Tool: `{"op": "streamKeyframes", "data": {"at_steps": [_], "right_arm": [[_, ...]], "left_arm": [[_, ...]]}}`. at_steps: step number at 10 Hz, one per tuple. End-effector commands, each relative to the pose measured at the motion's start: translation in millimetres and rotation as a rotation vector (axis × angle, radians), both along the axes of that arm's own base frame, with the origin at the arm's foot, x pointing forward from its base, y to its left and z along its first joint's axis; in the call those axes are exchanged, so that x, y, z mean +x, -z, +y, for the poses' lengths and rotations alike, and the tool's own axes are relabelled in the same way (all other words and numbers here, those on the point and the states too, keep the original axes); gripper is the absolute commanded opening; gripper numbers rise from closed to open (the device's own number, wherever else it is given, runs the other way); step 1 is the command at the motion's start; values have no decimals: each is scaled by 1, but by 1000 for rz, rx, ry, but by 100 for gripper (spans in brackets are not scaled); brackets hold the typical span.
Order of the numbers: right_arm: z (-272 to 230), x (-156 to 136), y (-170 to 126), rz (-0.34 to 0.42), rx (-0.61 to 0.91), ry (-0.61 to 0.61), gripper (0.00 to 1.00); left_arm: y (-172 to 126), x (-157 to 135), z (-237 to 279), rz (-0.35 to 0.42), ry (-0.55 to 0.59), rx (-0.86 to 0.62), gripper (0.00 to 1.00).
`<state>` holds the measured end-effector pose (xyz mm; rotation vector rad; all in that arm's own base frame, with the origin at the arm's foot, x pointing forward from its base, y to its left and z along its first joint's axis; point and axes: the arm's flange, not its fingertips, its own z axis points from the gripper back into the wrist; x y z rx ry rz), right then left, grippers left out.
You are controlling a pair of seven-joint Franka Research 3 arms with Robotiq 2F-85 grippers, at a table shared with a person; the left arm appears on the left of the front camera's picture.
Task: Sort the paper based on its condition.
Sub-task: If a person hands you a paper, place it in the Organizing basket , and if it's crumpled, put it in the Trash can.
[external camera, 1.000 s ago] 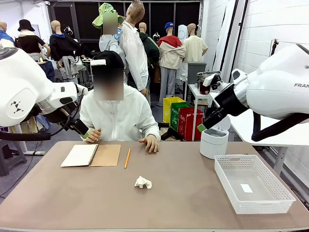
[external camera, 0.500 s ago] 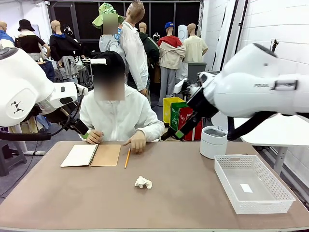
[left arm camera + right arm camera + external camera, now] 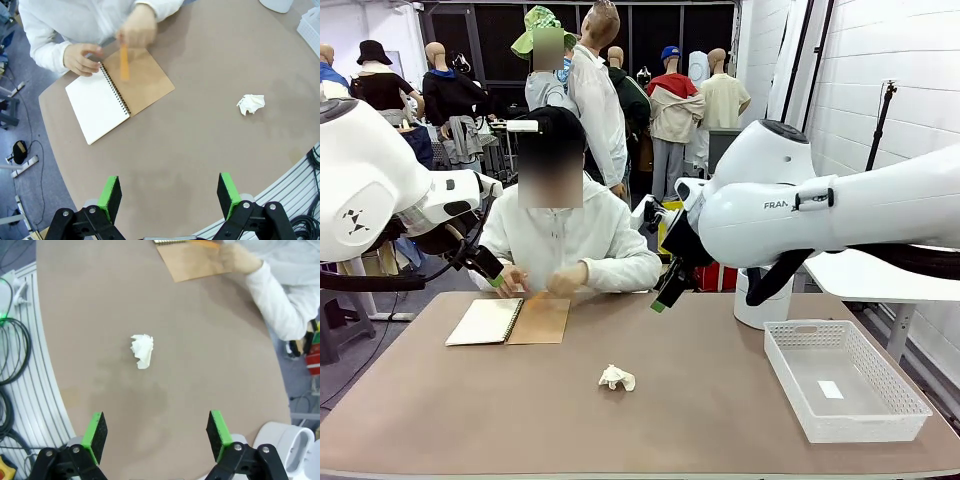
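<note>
Front view: fixed between my arms, on my side of the table [image 3: 720, 420], facing across it at the person [image 3: 565, 240] on the far side; it takes in most of the top.
Left wrist view: high over the table, looking steeply down past my left gripper [image 3: 169, 187].
Right wrist view: also high, looking down past my right gripper [image 3: 156, 432] — rolled, so the person sits upper right.
Shared: all three hold the crumpled paper [image 3: 616, 377] and the notebook [image 3: 510, 321] — its brown cover.
</note>
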<state>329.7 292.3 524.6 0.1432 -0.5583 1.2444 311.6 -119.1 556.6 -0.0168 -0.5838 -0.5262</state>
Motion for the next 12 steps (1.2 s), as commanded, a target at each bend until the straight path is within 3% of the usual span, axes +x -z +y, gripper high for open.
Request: {"op": "streamKeyframes", "data": {"at_steps": [1, 8, 12], "right_arm": [[-5, 7, -2, -30, -17, 4, 100], [-3, 2, 0, -7, -6, 7, 100], [50, 25, 35, 7, -95, 16, 100]], "left_arm": [[-1, 0, 1, -4, -2, -7, 100], [-1, 0, 1, -4, -2, -7, 100], [-1, 0, 1, -4, -2, -7, 100]]}}
